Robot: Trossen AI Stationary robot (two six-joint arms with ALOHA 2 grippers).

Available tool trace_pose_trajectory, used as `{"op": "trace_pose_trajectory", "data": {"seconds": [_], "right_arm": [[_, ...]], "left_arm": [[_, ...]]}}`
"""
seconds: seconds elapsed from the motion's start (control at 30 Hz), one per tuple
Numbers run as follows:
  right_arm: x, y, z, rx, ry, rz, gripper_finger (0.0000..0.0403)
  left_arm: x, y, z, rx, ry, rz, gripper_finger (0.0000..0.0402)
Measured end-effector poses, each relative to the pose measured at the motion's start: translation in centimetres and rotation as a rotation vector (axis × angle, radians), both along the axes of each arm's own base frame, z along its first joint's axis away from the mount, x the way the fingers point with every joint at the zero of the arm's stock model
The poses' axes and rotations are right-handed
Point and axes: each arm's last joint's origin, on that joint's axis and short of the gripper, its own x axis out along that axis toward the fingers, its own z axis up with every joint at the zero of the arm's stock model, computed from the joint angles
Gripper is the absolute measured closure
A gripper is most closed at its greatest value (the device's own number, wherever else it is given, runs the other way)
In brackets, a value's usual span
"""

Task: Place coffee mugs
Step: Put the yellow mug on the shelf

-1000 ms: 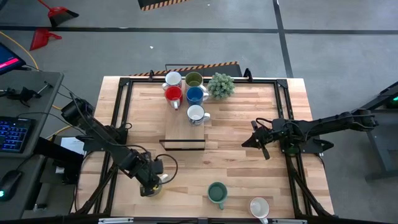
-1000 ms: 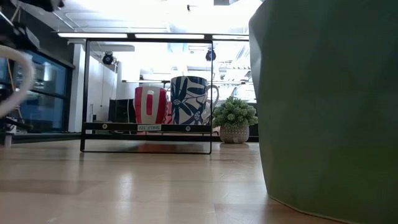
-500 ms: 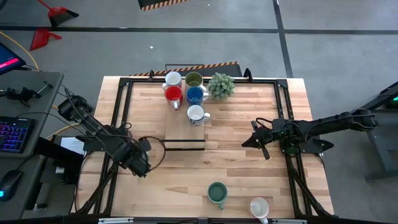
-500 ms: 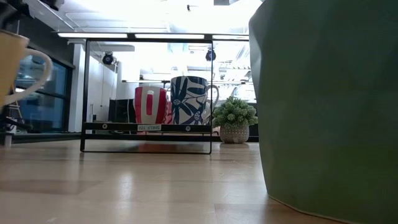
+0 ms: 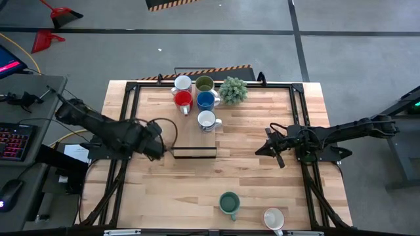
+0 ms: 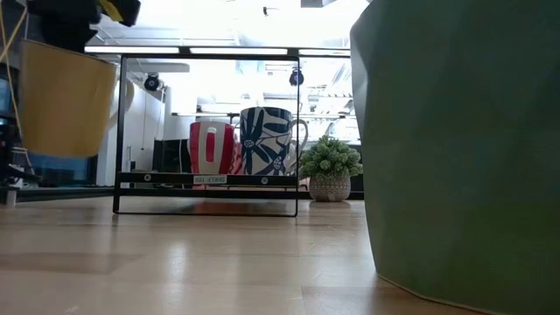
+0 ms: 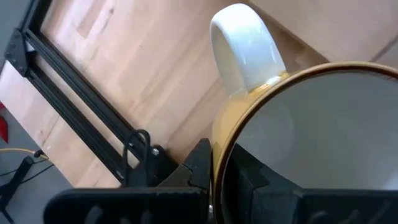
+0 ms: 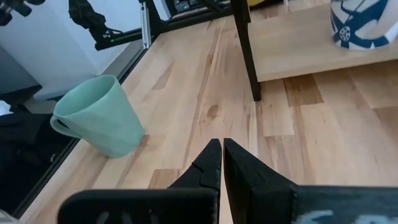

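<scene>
Nearest the low camera, a teal ceramic mug (image 6: 455, 149) fills the right of the frame, standing on the pale wooden desk (image 5: 256, 177) at its lower middle edge, with a white mug (image 5: 273, 218) just beside it toward the lower right. Left of centre, the left gripper (image 5: 155, 143) hangs above the desk, its fingers (image 7: 198, 168) pinching the rim of a cream-yellow ceramic mug with a white handle (image 7: 298, 130), which is clear of the wood and close to the near end of the black-framed wooden rack (image 5: 194, 152). At the right of the frame the right gripper (image 5: 270, 149) waits low over the desk with its fingers pressed together on nothing. To do this step well, I would keep the mug level, bring it over a free spot on the near part of the rack, and set it down short of the white patterned mug (image 5: 207, 120) so nothing gets knocked. Farther up stand the red mug (image 5: 183, 100), blue mug (image 5: 206, 99), olive green mug (image 5: 204, 84) and another white mug (image 5: 182, 83), with a small green potted plant (image 5: 233, 90) beside them. Beyond the desk lies grey floor, a keyboard stand at the left and bright ceiling lights.
</scene>
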Motion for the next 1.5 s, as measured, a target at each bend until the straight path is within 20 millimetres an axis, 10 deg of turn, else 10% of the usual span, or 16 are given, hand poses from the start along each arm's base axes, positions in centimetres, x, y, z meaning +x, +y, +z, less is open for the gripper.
{"op": "trace_pose_trajectory", "data": {"seconds": [0.5, 1.07, 1.5], "right_arm": [[0.0, 0.0, 0.1, 0.058, 0.012, -0.019, 0.0403], [0.0, 0.0, 0.0, 0.052, 0.019, -0.007, 0.0403], [-0.1, 0.0, -0.3, 0.061, 0.051, -0.010, 0.0403]], "left_arm": [[1.1, 6.7, 0.4, 0.019, -0.101, 0.298, 0.0391], [6.1, 9.7, -2.3, -0.125, -0.217, 0.357, 0.0391], [8.6, 11.7, -0.8, -0.107, -0.221, 0.279, 0.0392]]}}
